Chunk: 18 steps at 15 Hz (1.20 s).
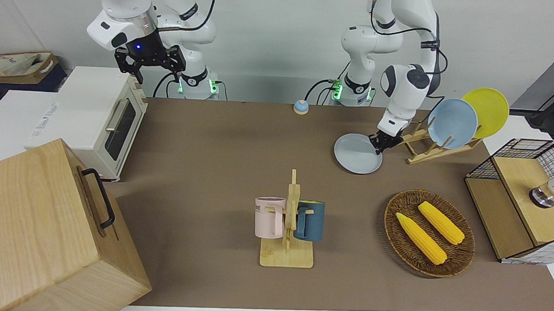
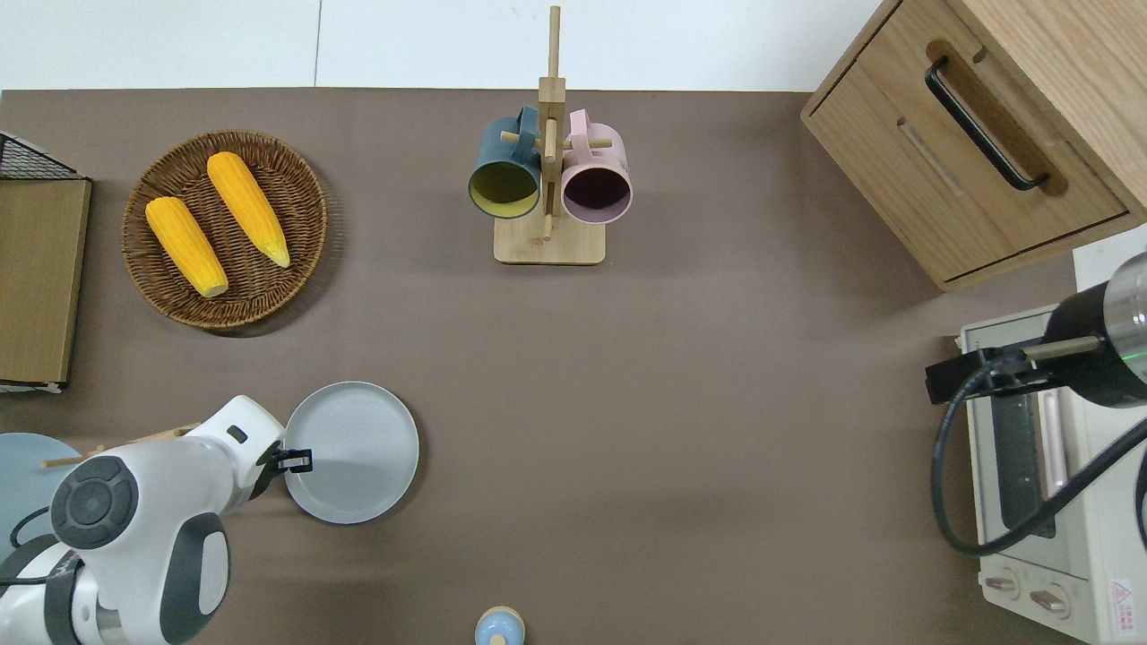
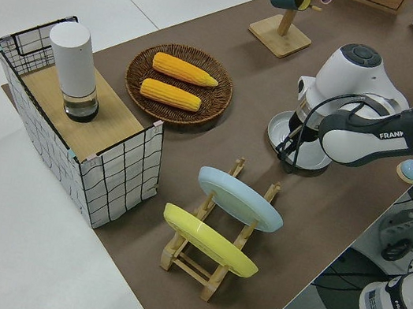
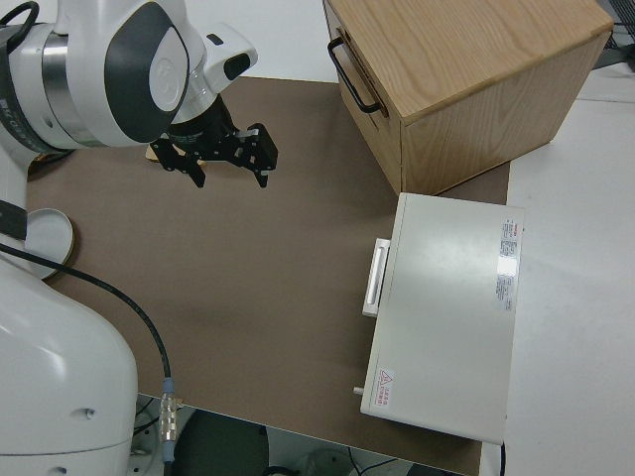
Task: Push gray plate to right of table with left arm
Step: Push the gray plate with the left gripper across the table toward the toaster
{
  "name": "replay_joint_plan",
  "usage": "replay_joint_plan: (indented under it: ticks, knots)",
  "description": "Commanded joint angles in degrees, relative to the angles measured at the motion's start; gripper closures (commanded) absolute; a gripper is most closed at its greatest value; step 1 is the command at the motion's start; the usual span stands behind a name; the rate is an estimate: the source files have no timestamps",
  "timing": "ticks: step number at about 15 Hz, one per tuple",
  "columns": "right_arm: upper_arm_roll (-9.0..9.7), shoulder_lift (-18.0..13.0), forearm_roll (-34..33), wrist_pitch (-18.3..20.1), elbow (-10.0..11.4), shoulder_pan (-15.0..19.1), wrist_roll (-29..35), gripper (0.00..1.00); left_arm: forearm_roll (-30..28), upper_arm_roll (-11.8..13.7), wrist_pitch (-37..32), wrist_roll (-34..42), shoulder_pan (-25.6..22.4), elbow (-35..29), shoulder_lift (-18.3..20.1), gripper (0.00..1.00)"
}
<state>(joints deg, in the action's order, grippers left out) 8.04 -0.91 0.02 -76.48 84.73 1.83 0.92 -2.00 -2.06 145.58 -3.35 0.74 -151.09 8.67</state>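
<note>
The left arm's small black claw (image 2: 300, 460) is down low at the rim of the round, pale blue-gray plate (image 2: 354, 451). It seems to touch that rim, and its fingers are pressed together. The plate lies flat on the long brown table (image 2: 681, 430), on the side of the claw toward the right arm's end. The wooden plate rack (image 1: 429, 146) stands just beside the claw, toward the left arm's end. The right arm is parked, with its black claw (image 4: 230, 156) spread wide.
</note>
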Motion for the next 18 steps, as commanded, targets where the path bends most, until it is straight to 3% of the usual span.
replay_joint_plan:
  ticks: [1, 6, 9, 18]
  knots:
    - [0.92, -0.1, 0.2, 0.9, -0.5, 1.1, 0.7, 0.017, -0.1, -0.5, 2.0, -3.9, 3.7, -0.5, -3.0, 1.0]
    - [0.92, -0.1, 0.2, 0.9, -0.5, 1.2, 0.7, 0.017, -0.1, -0.5, 2.2, -10.5, 9.4, 0.4, -4.4, 1.0]
    - [0.92, -0.1, 0.2, 0.9, -0.5, 1.2, 0.7, 0.017, -0.1, -0.5, 6.2, -15.7, 13.4, 0.6, -7.7, 1.0]
    - [0.92, -0.1, 0.2, 0.9, -0.5, 1.2, 0.7, 0.017, -0.1, -0.5, 6.1, -26.3, 21.8, 5.6, -11.1, 1.0]
